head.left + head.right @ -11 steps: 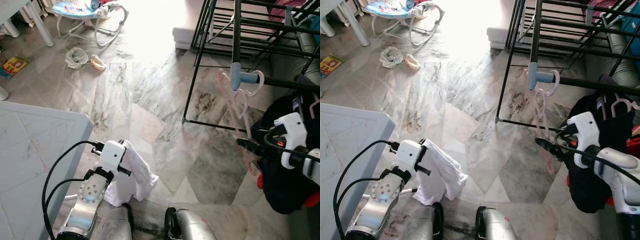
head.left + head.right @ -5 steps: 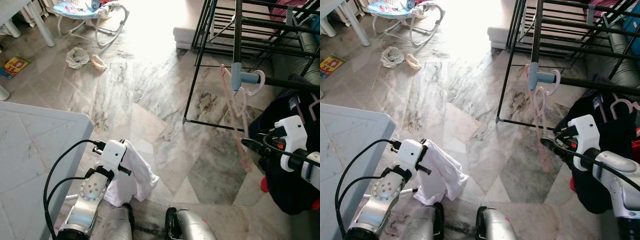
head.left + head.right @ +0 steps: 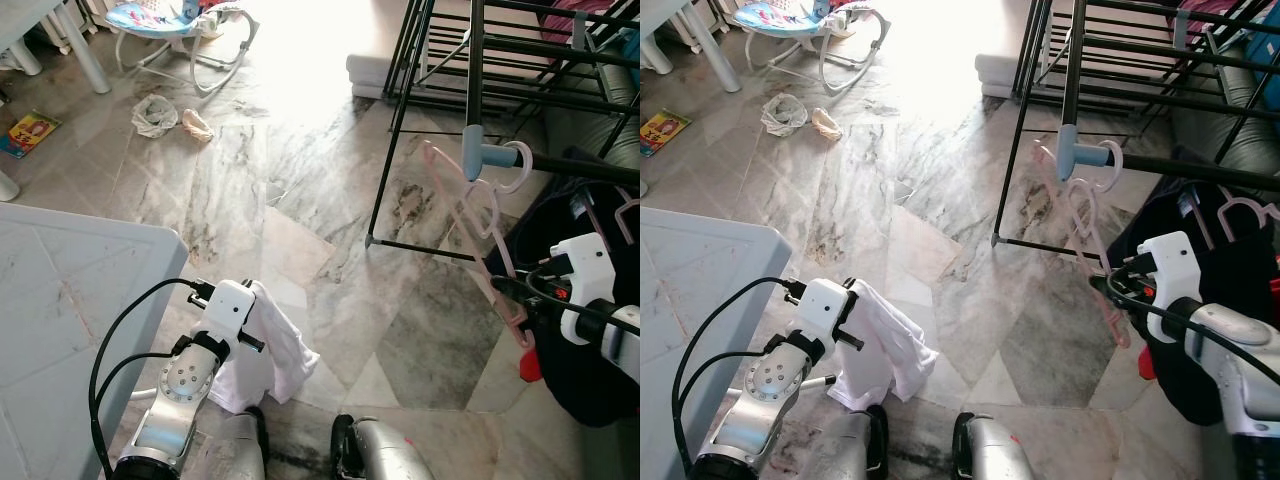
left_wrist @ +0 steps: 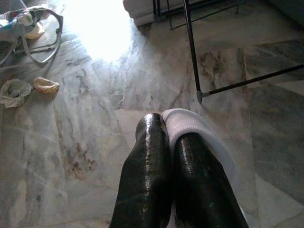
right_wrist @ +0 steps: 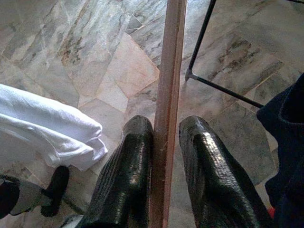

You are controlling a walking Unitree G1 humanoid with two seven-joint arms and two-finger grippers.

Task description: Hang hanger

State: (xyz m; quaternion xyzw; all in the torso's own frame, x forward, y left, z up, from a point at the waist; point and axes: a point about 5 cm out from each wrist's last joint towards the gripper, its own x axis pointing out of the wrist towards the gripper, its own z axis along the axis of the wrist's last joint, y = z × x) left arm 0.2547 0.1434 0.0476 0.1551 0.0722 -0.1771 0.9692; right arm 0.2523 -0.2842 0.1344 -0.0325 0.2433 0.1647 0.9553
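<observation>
A pink hanger (image 3: 470, 215) slants down from the black drying rack (image 3: 385, 170). Its hook (image 3: 515, 160) loops over a blue peg (image 3: 485, 155) on the rack's post. My right gripper (image 3: 500, 288) is at the hanger's lower end, open around its bar. In the right wrist view that bar (image 5: 168, 71) runs between the two black fingers (image 5: 128, 156). My left gripper (image 4: 164, 126) is low at the front left, shut on a white cloth (image 3: 275, 350) that drapes over it.
A pale table (image 3: 70, 290) fills the front left. A heap of dark clothes (image 3: 600, 370) with another pink hanger (image 3: 630, 215) lies at the right. A baby bouncer (image 3: 180, 30), rags (image 3: 153, 113) and a book (image 3: 28, 132) are on the far marble floor.
The hanger's lower end has swung right and toward me with my right gripper, so it slants more. Its hook stays at the blue peg. The left arm has not moved.
</observation>
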